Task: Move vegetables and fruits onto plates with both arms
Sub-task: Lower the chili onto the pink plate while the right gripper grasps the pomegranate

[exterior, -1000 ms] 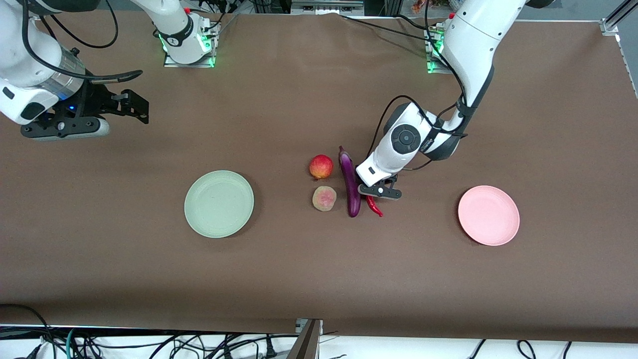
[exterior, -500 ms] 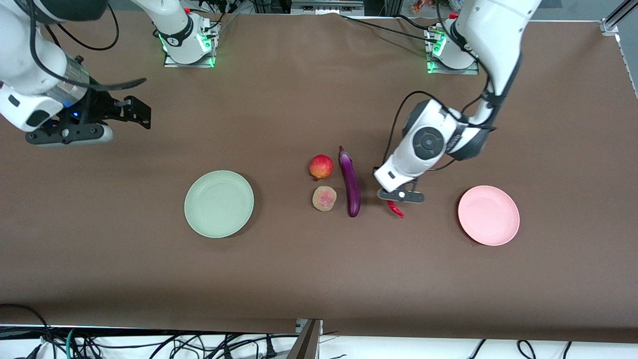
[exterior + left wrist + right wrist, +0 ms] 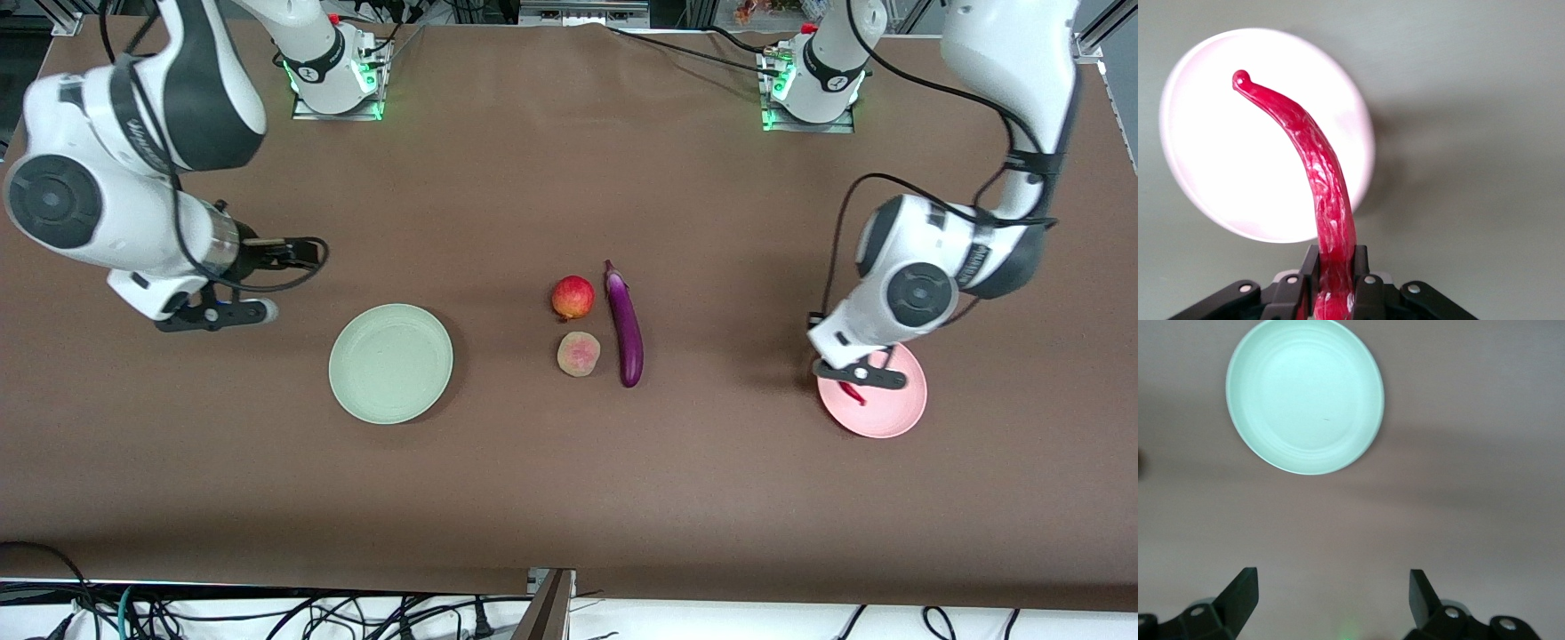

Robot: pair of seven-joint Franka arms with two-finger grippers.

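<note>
Left black two-finger gripper clamped on curved glossy red chili pepper, tip hanging over round matte pink plate. Right black gripper spread wide, empty, near pale green plate.

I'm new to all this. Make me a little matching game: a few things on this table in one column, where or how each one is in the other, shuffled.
1. chili pepper
2. eggplant
3. green plate
4. right gripper

A. lying beside the two fruits
B. open, over bare table near the green plate
C. empty
D. held in the shut left gripper over the pink plate

Pairs: 1-D, 2-A, 3-C, 4-B
</note>
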